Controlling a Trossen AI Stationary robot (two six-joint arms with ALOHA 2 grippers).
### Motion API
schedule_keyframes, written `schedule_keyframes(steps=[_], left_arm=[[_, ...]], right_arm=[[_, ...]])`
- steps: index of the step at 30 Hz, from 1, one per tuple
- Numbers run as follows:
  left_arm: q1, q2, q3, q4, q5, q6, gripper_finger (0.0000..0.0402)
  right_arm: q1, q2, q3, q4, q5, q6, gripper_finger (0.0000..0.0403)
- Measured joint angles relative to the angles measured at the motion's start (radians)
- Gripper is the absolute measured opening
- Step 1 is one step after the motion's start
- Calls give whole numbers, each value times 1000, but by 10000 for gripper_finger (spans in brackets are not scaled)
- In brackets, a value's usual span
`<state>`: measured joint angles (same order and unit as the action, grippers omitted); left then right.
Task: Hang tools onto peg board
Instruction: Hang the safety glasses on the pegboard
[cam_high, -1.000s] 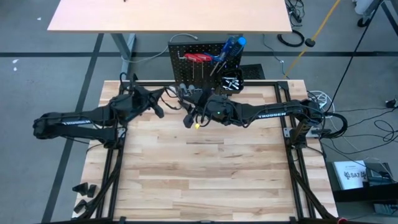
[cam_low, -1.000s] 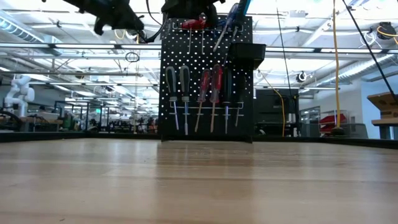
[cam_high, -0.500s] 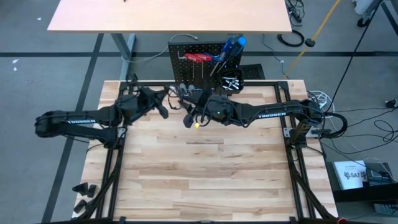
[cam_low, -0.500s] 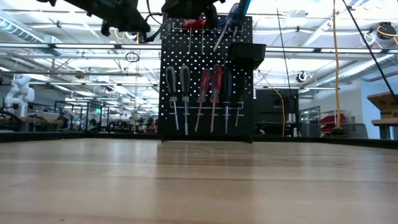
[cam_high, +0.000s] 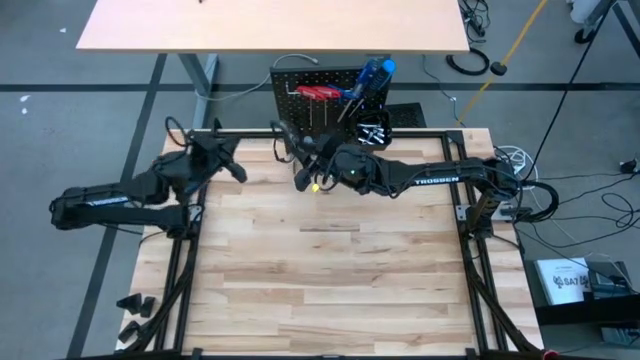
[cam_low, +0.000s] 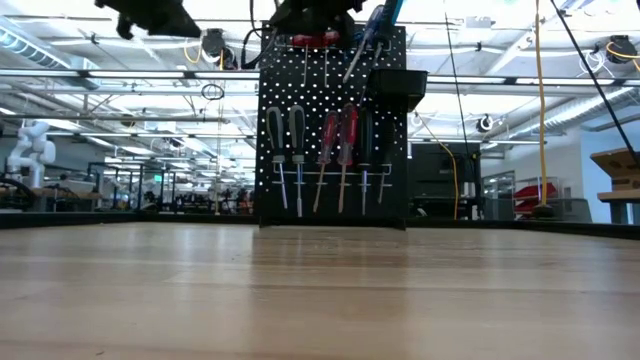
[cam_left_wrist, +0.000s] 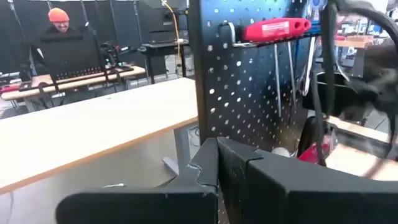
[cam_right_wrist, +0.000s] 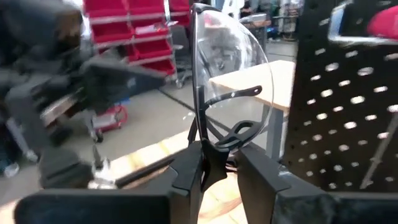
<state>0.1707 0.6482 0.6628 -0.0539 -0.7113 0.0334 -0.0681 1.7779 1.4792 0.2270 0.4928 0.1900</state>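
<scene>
One slip of your right gripper (cam_right_wrist: 219, 163), jaws pinching clear safety glasses (cam_right_wrist: 230, 81) near the peg board (cam_high: 330, 85), drops them; left gripper (cam_left_wrist: 217, 163) jaws closed empty.

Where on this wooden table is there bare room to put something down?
The table is bare from both arms forward to its near edge. It is crowded at the far edge: both pincers, left and right, work near the peg board.

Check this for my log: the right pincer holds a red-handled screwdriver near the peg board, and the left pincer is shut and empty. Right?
Not quite. The right pincer holds clear safety glasses, not a screwdriver, as the right wrist view shows. It is near the peg board, and the left pincer is shut and empty.
</scene>
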Motion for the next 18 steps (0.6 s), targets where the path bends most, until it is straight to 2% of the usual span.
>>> schedule_keyframes(steps=[4,9,15,18], left_arm=[[0,-56,0,-70,0,0,1],[0,-72,0,-116,0,-1,1],[0,-71,-26,-106,102,48,1],[0,-70,-33,-125,129,51,1]], right_arm=[[-7,2,0,63,14,51,74],[-7,39,0,108,101,107,74],[-11,69,0,188,122,138,74],[-12,71,0,191,171,138,74]])
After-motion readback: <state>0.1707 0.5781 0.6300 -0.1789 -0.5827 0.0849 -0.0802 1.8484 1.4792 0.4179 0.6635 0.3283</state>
